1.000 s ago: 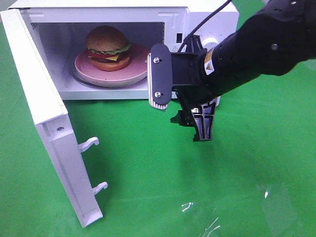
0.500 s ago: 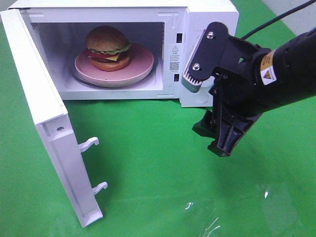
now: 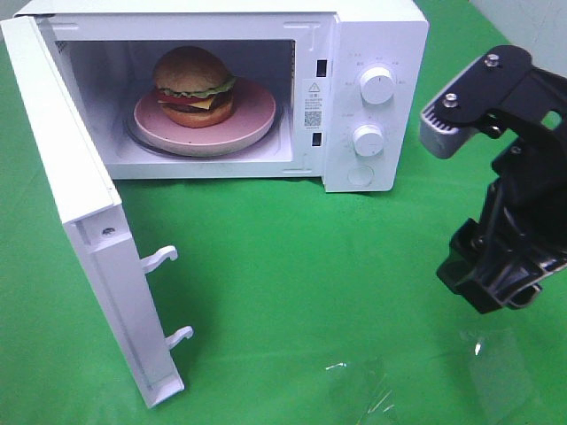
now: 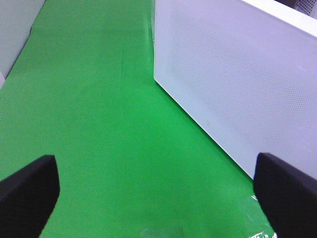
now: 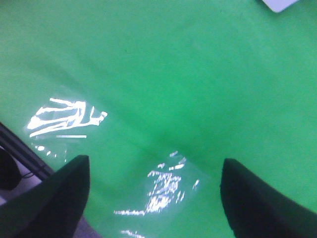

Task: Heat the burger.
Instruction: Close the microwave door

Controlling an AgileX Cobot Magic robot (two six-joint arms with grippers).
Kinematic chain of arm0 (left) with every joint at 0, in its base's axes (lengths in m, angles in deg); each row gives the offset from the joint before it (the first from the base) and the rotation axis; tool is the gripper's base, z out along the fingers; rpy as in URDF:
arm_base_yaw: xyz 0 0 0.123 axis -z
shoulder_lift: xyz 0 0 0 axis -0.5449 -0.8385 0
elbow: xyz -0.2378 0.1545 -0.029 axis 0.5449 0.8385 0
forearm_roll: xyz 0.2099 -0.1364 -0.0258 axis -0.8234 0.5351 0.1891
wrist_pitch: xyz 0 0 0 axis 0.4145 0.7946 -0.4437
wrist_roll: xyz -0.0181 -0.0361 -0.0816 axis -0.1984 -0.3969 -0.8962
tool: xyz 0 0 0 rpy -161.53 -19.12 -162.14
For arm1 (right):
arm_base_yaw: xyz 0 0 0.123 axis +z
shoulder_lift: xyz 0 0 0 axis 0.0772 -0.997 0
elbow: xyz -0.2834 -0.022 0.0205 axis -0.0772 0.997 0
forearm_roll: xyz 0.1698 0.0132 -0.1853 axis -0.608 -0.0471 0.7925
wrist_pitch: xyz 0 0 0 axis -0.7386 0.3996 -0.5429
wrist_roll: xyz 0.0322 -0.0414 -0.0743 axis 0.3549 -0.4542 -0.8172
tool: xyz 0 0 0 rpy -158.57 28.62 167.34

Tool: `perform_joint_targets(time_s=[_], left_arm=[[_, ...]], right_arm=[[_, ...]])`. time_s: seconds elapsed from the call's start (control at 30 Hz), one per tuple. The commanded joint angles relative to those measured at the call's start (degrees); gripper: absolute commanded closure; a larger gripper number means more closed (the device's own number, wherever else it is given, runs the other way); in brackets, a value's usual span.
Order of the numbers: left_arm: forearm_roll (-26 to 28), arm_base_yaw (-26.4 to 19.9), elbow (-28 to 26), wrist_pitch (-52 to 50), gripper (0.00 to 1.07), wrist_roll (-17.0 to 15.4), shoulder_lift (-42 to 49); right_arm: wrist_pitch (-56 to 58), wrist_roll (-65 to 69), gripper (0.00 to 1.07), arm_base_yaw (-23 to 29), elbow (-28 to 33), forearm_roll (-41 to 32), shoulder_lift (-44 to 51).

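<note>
so, burger (image 3: 194,86): on the pink plate (image 3: 254,117) inside the microwave (image 3: 381,31), apparently placed ready for heating.
door (image 3: 81,221): swung wide open; closing it looks like the next step, and nothing shows in its path.
right gripper (image 3: 465,212): jaws spread, empty, beyond the control panel (image 3: 392,111), clear of the opening.
left gripper (image 4: 158,193): jaws spread, empty, near the door's outer face.

Burger on a plate inside the open microwave

The burger (image 3: 195,86) stands upright and whole: a glossy golden-brown bun on top, then green lettuce, red tomato, a corner of yellow cheese, a dark patty and the bottom bun. It rests on a pink plate (image 3: 254,113) wider than itself, set toward the plate's left-rear part, within the white microwave (image 3: 381,35) cavity, whose door (image 3: 84,221) hangs wide open.
</note>
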Motion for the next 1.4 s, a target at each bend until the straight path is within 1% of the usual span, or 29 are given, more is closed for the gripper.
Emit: perform_joint_targets(time_s=[0.03, 0.3, 0.4, 0.47, 0.63, 0.67, 0.7, 0.73, 0.77, 0.8, 0.83, 0.87, 0.9, 0.93, 0.97, 1.0, 1.03, 1.07, 1.1, 1.13, 1.17, 1.2, 1.23, 1.27, 1.3, 1.4], left_arm=[[0.17, -0.23, 0.11, -0.23, 0.06, -0.34, 1.09], [0.17, -0.23, 0.11, -0.23, 0.06, -0.34, 1.09], [0.17, -0.23, 0.11, -0.23, 0.06, -0.34, 1.09], [0.17, -0.23, 0.11, -0.23, 0.06, -0.34, 1.09], [0.17, -0.23, 0.11, -0.23, 0.06, -0.34, 1.09], [0.17, -0.23, 0.11, -0.23, 0.06, -0.34, 1.09], [0.17, -0.23, 0.11, -0.23, 0.06, -0.34, 1.09], [0.17, -0.23, 0.11, -0.23, 0.06, -0.34, 1.09], [0.17, -0.23, 0.11, -0.23, 0.06, -0.34, 1.09], [0.17, -0.23, 0.11, -0.23, 0.06, -0.34, 1.09], [0.17, -0.23, 0.11, -0.23, 0.06, -0.34, 1.09], [0.17, -0.23, 0.11, -0.23, 0.06, -0.34, 1.09], [0.17, -0.23, 0.11, -0.23, 0.06, -0.34, 1.09], [0.17, -0.23, 0.11, -0.23, 0.06, -0.34, 1.09], [0.17, -0.23, 0.11, -0.23, 0.06, -0.34, 1.09], [0.17, -0.23, 0.11, -0.23, 0.06, -0.34, 1.09], [0.17, -0.23, 0.11, -0.23, 0.06, -0.34, 1.09], [0.17, -0.23, 0.11, -0.23, 0.06, -0.34, 1.09], [0.17, -0.23, 0.11, -0.23, 0.06, -0.34, 1.09], [0.17, -0.23, 0.11, -0.23, 0.06, -0.34, 1.09], [0.17, -0.23, 0.11, -0.23, 0.06, -0.34, 1.09], [0.17, -0.23, 0.11, -0.23, 0.06, -0.34, 1.09], [0.17, -0.23, 0.11, -0.23, 0.06, -0.34, 1.09], [0.17, -0.23, 0.11, -0.23, 0.06, -0.34, 1.09], [0.17, -0.23, 0.11, -0.23, 0.06, -0.34, 1.09], [0.17, -0.23, 0.11, -0.23, 0.06, -0.34, 1.09]], right_arm=[[3.61, 1.09, 0.37, 0.00, 0.46, -0.23, 1.95], [8.37, 2.52, 0.37, 0.00, 0.57, -0.29, 10.43], [8.65, 2.86, 0.37, 0.00, 0.57, -0.29, 11.40], [10.83, 3.50, 0.37, 0.00, 0.57, -0.17, 14.61], [10.89, 3.95, 0.37, 0.00, 0.57, -0.17, 17.88], [10.89, 3.95, 0.37, -0.52, 0.57, -0.06, 20.17], [10.89, 3.95, 0.37, -2.86, 0.86, -0.57, 21.37], [10.89, 3.95, 0.37, -2.86, 0.86, -0.57, 21.37], [10.71, 3.61, 0.37, -5.56, 2.01, -0.69, 22.35], [10.71, 3.61, 0.37, -5.56, 2.01, -0.69, 22.35], [10.26, 3.15, 0.37, -9.11, 3.72, -0.63, 23.95], [10.26, 3.15, 0.37, -9.11, 3.72, -0.63, 23.95], [9.91, 3.04, 0.37, -10.71, 5.04, -0.63, 24.92], [9.05, 3.09, 0.37, -13.58, 7.10, -0.69, 27.04], [9.05, 3.09, 0.37, -13.58, 7.10, -0.69, 27.04], [8.42, 3.55, 0.37, -15.70, 8.94, -1.20, 29.16], [8.42, 3.55, 0.37, -15.70, 8.94, -1.20, 29.16], [7.73, 3.67, 0.37, -17.88, 10.77, -2.41, 31.46], [7.73, 3.67, 0.37, -17.88, 10.77, -2.41, 31.46], [7.62, 3.67, 0.37, -20.68, 12.15, -4.24, 33.98], [7.62, 3.67, 0.37, -20.68, 12.15, -4.24, 33.98], [7.56, 3.67, 0.37, -23.38, 12.95, -5.44, 36.21], [7.56, 3.67, 0.37, -23.38, 12.95, -5.44, 36.21], [7.79, 3.55, 0.37, -26.01, 13.35, -6.42, 38.73], [7.79, 3.55, 0.37, -27.22, 13.35, -6.47, 39.99], [7.96, 3.55, 0.37, -28.71, 13.35, -6.59, 42.34]])
